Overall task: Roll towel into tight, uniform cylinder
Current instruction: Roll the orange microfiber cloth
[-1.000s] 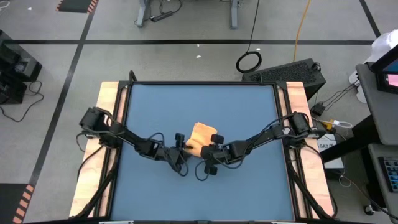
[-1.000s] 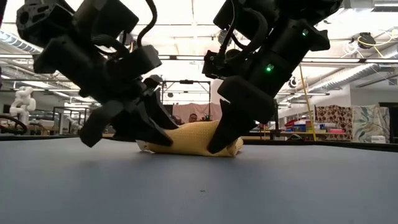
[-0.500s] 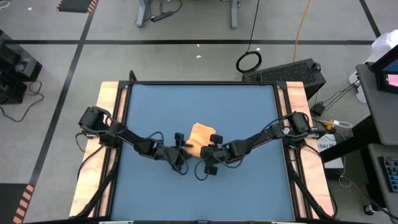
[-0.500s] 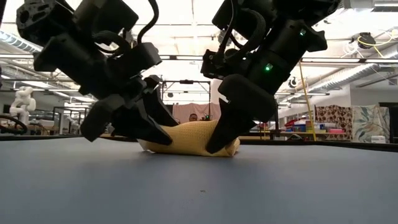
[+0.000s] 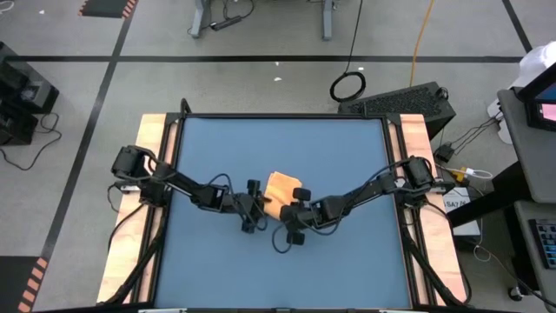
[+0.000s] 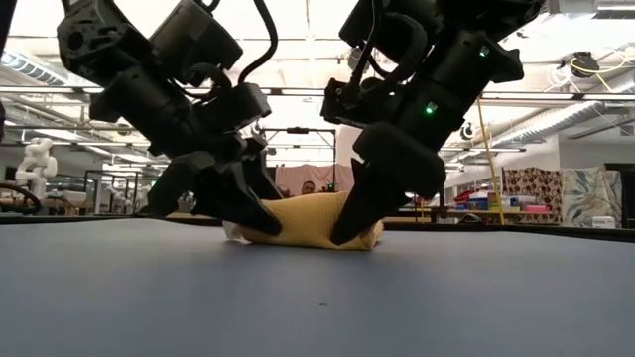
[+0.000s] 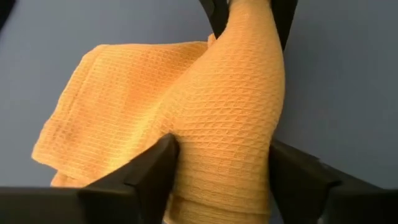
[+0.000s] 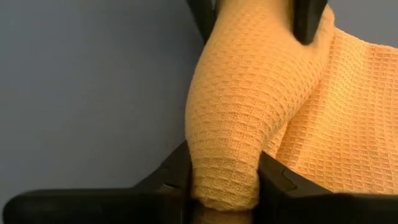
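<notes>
Towel [image 5: 280,193], frame centre on table [image 5: 347,252], partly rolled. Right tool [image 8: 224,186] clenched on one roll end; left tool [image 7: 221,171] astride the other, grip uncertain. Rolling underway; next, likely turn roll over remaining flat cloth.

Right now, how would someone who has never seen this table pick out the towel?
Look at the middle of the blue table, where the two dark arms meet. Between the left pincer and the right pincer lies the towel, partly rolled. It is the only fabric there: soft, orange-yellow and waffle-textured.
</notes>
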